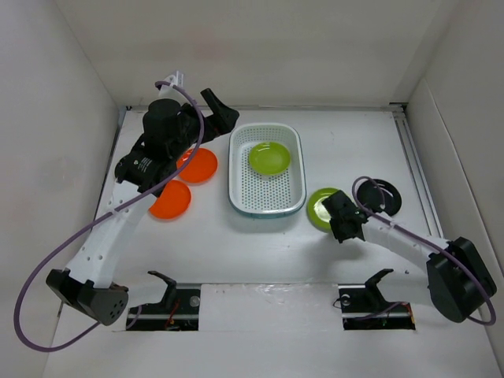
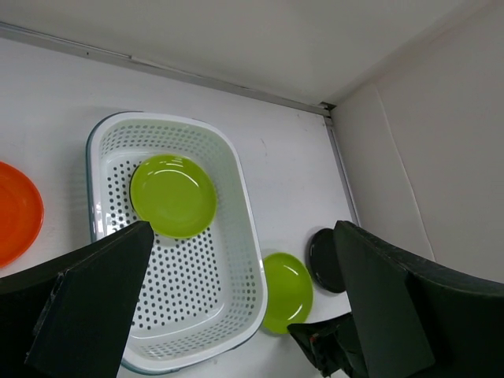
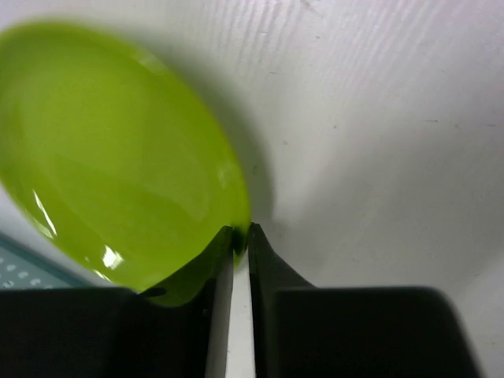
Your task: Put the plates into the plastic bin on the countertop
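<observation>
Pinches lime green plate (image 3: 118,150) by the rim with right gripper (image 3: 240,234), 4 o'clock of plastic bin (image 1: 233,169). Holds left gripper (image 2: 242,236) spread wide at 10 o'clock.

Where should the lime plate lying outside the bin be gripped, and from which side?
Its rim, on the near-right edge away from the plastic bin. The lime plate is wide and shallow, so only the rim fits between fingers; the right gripper pinches there.
</observation>
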### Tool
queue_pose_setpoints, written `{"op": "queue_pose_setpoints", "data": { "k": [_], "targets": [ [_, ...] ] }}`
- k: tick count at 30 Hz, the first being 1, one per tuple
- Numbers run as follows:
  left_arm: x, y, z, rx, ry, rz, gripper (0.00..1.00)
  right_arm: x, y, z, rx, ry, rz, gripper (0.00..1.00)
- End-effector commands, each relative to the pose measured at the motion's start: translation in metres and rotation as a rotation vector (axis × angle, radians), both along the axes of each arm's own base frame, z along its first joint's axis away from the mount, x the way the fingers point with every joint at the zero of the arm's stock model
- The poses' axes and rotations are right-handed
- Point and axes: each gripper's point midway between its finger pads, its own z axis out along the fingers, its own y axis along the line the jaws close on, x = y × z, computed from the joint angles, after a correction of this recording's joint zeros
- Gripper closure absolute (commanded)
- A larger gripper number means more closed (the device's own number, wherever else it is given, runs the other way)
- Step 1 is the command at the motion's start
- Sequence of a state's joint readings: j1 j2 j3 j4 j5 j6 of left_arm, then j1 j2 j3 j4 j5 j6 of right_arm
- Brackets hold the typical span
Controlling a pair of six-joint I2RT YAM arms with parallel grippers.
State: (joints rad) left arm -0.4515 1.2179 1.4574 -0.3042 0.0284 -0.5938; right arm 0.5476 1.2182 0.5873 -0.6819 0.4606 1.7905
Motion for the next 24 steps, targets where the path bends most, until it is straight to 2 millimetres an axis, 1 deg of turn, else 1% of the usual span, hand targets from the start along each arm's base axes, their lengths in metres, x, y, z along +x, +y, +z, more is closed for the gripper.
{"op": "queue_pose_setpoints", "data": {
  "k": [1,2,4,6,7,9,11,13,15,16,17,18,19,20,21,22,23,24],
  "targets": [
    [-0.007,0.007,0.035,-0.019,-0.1,0.011,0.0,0.01,0.002,0.01,-0.011,-0.021,0.017,0.85],
    [-0.007,0.007,0.035,-0.019,-0.1,0.011,0.0,0.011,0.0,0.01,-0.015,-0.018,0.016,0.96],
    [-0.004,0.006,0.032,-0.014,-0.09,0.011,0.0,0.012,0.001,0.01,-0.015,-0.023,0.025,1.0],
    [-0.005,0.006,0.029,-0.01,-0.082,0.011,0.0,0.015,-0.001,0.015,0.006,-0.062,0.014,1.0],
    [-0.002,0.005,0.026,-0.006,-0.074,0.011,0.0,0.013,-0.004,0.013,0.01,-0.069,0.004,1.0],
    [-0.002,0.005,0.026,-0.006,-0.074,0.011,0.0,0.017,-0.002,0.023,0.043,-0.136,0.014,1.0],
    [-0.001,0.006,0.026,-0.004,-0.074,0.02,0.0,0.015,-0.01,0.024,0.036,-0.156,-0.005,1.0],
    [0.001,0.006,0.025,0.0,-0.066,0.02,0.0,0.014,-0.019,0.033,0.01,-0.17,-0.025,1.0],
    [0.001,0.008,0.022,0.007,-0.057,0.034,0.0,0.021,-0.02,0.052,0.005,-0.209,-0.035,1.0],
    [0.005,0.008,0.018,0.013,-0.048,0.043,0.0,0.02,-0.025,0.055,-0.021,-0.21,-0.044,1.0],
    [0.006,0.01,0.018,0.016,-0.049,0.057,0.0,0.026,-0.025,0.069,-0.02,-0.244,-0.044,1.0],
    [0.006,0.012,0.019,0.019,-0.047,0.066,0.0,0.028,-0.026,0.074,-0.027,-0.255,-0.049,1.0],
    [0.009,0.013,0.016,0.025,-0.04,0.075,0.0,0.031,-0.028,0.083,-0.031,-0.278,-0.057,1.0],
    [0.01,0.015,0.016,0.027,-0.041,0.09,0.0,0.033,-0.033,0.09,-0.06,-0.293,-0.071,1.0],
    [0.013,0.013,0.011,0.033,-0.03,0.09,0.0,0.039,-0.034,0.104,-0.063,-0.325,-0.082,1.0],
    [0.014,0.016,0.009,0.041,-0.022,0.103,0.0,0.042,-0.036,0.108,-0.08,-0.331,-0.089,1.0],
    [0.018,0.014,0.002,0.053,0.0,0.102,0.0,0.046,-0.036,0.115,-0.088,-0.347,-0.097,1.0],
    [0.019,0.016,0.002,0.047,0.002,0.118,0.0,0.053,-0.038,0.128,-0.082,-0.38,-0.115,1.0]
  ]
}}
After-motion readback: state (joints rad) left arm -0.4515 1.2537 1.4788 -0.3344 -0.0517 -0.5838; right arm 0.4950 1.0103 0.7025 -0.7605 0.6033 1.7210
